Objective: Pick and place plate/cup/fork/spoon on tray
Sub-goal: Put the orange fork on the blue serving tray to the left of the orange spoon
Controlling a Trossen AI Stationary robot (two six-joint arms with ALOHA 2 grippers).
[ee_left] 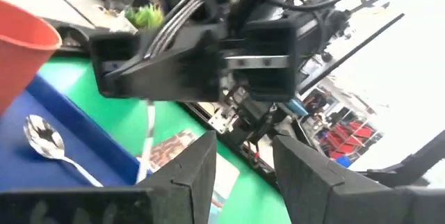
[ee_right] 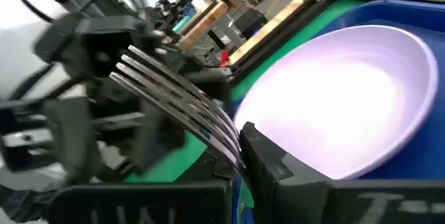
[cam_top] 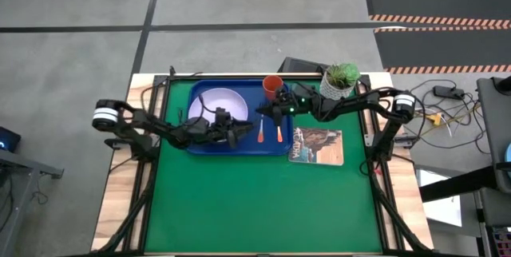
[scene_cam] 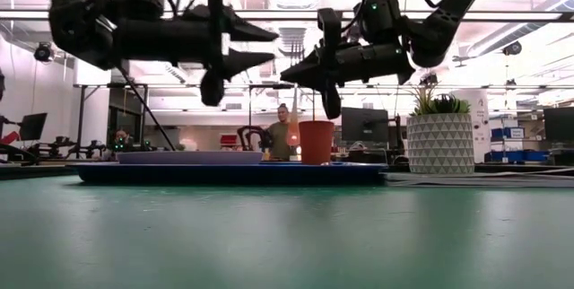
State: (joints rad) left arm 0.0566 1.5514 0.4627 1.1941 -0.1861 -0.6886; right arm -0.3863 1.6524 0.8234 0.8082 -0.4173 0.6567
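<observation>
1. The right gripper (cam_top: 270, 112) hangs above the middle of the blue tray (cam_top: 209, 146), pointing toward the left arm. Its jaws are pinched on the fork (ee_right: 182, 106); in the right wrist view the silver tines stick out forward past the fingers, and the orange handle hangs down below the gripper in the low view (scene_cam: 292, 118).
2. The left gripper (cam_top: 243, 134) hovers over the tray, just beside the plate (cam_top: 215, 105), facing the right gripper from close by. Its two fingers (ee_left: 188, 175) stand narrowly apart with nothing between them.
3. From the left wrist view the fork's tines (ee_left: 170, 26) show above the right gripper's body, well clear of the left gripper's fingers.
4. The plate lies flat in the left half of the tray; the right wrist view shows it just beyond the fork tines (ee_right: 348, 99).
5. The cup (cam_top: 273, 86) stands upright at the tray's far right corner, behind the right gripper.
6. The spoon (ee_left: 49, 147) lies on the tray floor, bowl up, beneath the two grippers.
7. A white pot with a green plant (cam_top: 341, 80) and a booklet (cam_top: 317, 145) sit on the green mat (cam_top: 255, 209) to the right of the tray.
</observation>
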